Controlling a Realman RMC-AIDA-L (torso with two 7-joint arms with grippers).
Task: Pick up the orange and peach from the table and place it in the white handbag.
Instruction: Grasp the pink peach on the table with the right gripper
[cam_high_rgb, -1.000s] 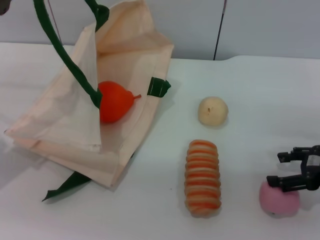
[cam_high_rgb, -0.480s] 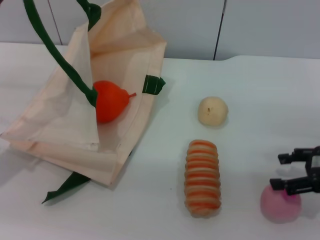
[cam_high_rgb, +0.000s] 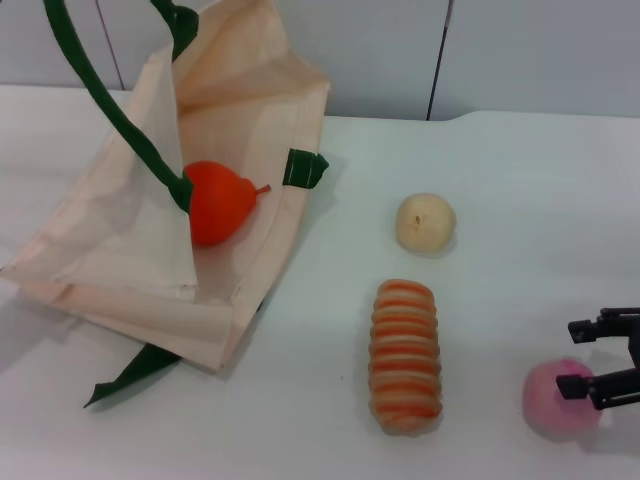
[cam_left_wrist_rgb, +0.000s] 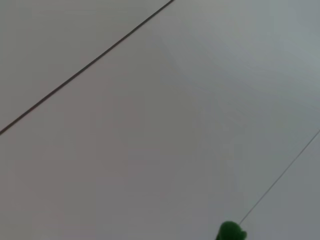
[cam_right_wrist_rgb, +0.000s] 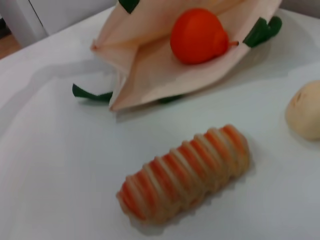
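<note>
the cream-beige cloth handbag (cam_high_rgb: 120, 250) looks matt and creased, its dark green handles (cam_high_rgb: 110, 105) woven; the orange-red orange (cam_high_rgb: 218, 203) is smooth, slightly glossy; the pink peach (cam_high_rgb: 558, 398) soft, matt

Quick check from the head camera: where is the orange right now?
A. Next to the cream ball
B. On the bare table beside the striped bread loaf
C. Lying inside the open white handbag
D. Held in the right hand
C. The orange lies on the inner cloth of the white handbag, whose mouth is held open, while the right hand is down at the peach.
</note>
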